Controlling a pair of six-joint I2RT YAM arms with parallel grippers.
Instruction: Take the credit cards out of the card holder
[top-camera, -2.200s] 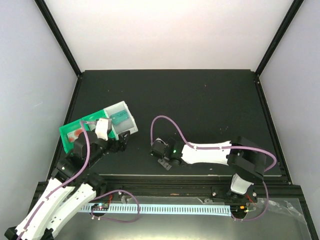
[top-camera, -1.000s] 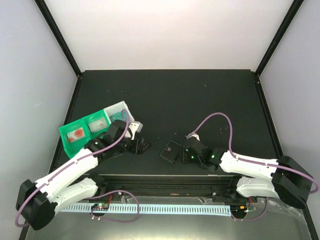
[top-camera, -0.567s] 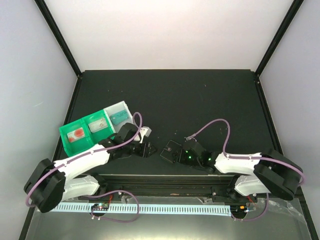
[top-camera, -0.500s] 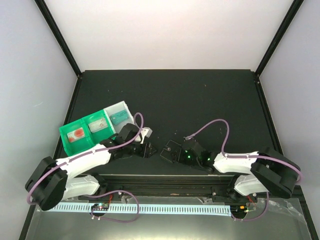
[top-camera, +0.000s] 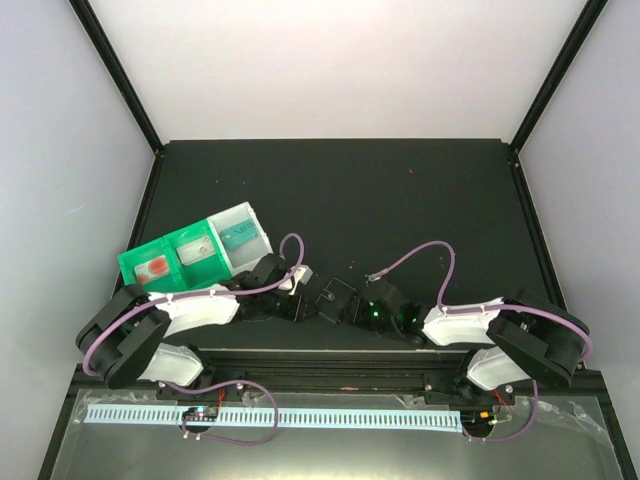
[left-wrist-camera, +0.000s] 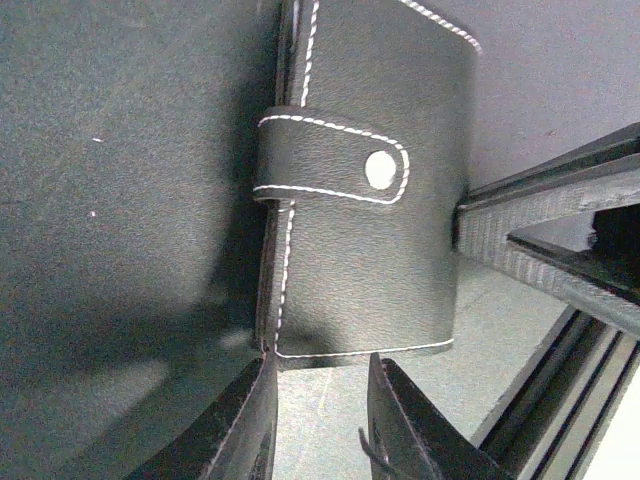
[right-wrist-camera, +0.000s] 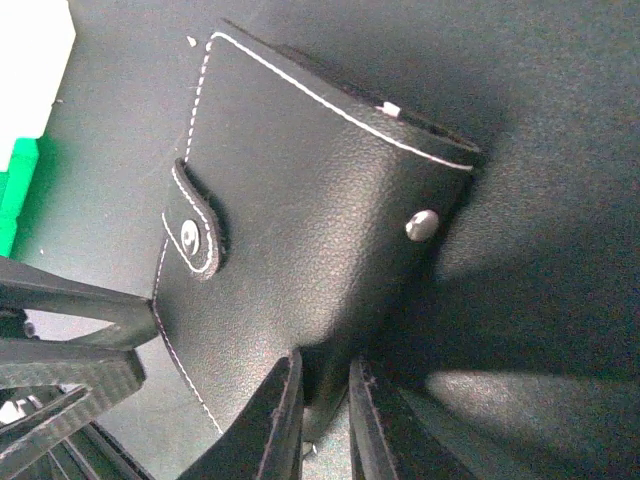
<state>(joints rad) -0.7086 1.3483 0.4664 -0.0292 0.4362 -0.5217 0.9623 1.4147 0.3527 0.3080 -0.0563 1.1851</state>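
Card holder (top-camera: 333, 298) near tray (top-camera: 128, 268), to its right, strap snapped shut. Right gripper (right-wrist-camera: 322, 375) pinches its fold; left gripper (left-wrist-camera: 320, 368) at its edge, grip we cannot tell. No cards out; we judge everything remains.

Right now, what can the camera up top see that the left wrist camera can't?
Only the top view shows the green-and-clear tray and both whole arms, with the left gripper and right gripper meeting in the middle. Only the left wrist view shows the white stitching and the strap lying over the cover with its silver button. Both show the black card holder, folded shut, with no cards in sight.
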